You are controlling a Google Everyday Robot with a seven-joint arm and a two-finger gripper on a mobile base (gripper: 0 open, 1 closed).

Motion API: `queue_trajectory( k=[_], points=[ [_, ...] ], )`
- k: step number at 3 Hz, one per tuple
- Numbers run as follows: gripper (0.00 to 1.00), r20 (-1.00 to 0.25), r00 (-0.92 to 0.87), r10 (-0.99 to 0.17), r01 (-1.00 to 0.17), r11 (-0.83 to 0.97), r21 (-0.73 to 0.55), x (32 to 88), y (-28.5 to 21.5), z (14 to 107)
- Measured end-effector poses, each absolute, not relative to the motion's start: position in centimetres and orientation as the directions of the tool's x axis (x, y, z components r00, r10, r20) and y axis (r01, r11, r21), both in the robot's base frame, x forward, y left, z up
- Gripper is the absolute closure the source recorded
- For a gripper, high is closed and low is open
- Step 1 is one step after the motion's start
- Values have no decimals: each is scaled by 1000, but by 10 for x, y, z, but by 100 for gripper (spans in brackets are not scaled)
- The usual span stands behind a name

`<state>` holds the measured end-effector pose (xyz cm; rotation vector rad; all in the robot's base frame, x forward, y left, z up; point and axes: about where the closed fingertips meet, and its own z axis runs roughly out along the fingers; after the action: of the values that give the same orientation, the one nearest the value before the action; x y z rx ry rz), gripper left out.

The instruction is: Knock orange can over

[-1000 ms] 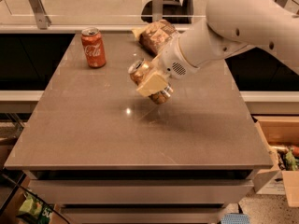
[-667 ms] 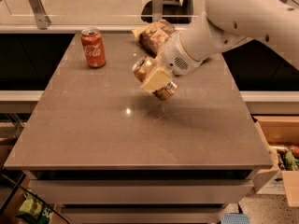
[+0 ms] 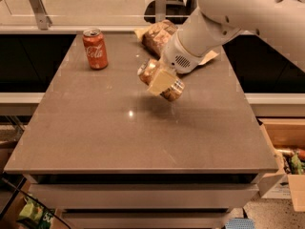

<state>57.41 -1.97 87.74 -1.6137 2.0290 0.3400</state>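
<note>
Holds the orange can (image 3: 174, 89) in the gripper (image 3: 161, 82), jaws closed around its middle, over the centre-back of the grey table (image 3: 95, 137). Carries it tipped far off upright, one end up and to the left, the other down and to the right. Seems to keep it just clear of the surface, going by the shadow beneath; cannot tell for sure whether the low end touches.

Could go wrong in several ways from here, by judgement only:

- Letting go from this height could make the can bounce and roll. Would meet nothing on the smooth top to stop a round body, so could run off the right edge toward the open cardboard box (image 3: 279, 132) on the floor.
- Setting it down on its base would leave it standing and the task undone. Needs to end lying on its side.
- Squeezing harder could dent thin aluminium.
- Pulling back carelessly could catch the crumpled snack bag (image 3: 156, 35) just behind the wrist.
- Sweeping left could topple the red Coca-Cola can (image 3: 95, 48), upright and well apart at the back left, which is the wrong can
</note>
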Motion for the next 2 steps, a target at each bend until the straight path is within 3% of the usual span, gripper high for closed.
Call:
queue_trajectory(
  k=[2],
  points=[
    [100,-461,-162,-872,-962,243,-121,563,-18,858]
  ],
)
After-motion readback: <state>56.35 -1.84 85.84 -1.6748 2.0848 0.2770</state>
